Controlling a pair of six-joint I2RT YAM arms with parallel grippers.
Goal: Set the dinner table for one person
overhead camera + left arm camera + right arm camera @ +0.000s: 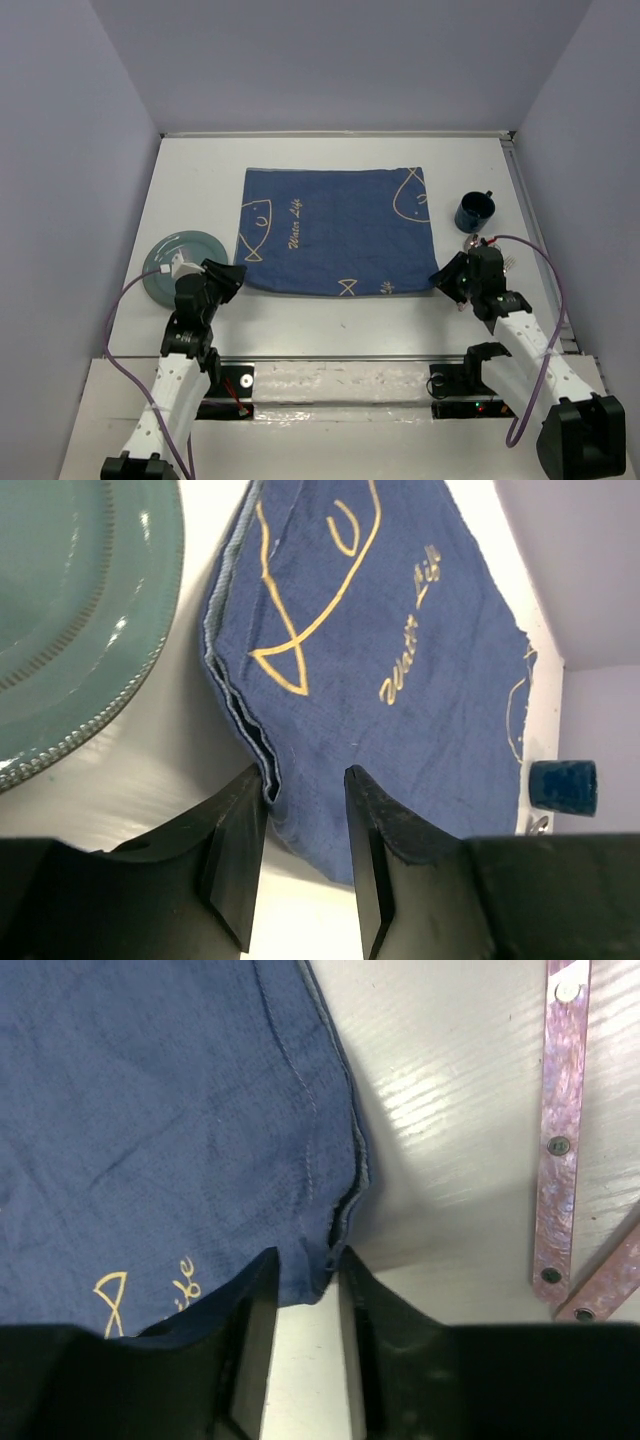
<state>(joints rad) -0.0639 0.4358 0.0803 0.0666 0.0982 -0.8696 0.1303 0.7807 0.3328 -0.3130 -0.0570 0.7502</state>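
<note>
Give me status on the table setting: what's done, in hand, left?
Done: the blue mat lies spread out on the dinner table, only its near edge still raised. In hand: left gripper and right gripper each have their jaws astride a near corner of it; a firm pinch can't be confirmed. To do: the teal plate sits left of the mat, the blue mug off its far right corner; neither is on it.
</note>
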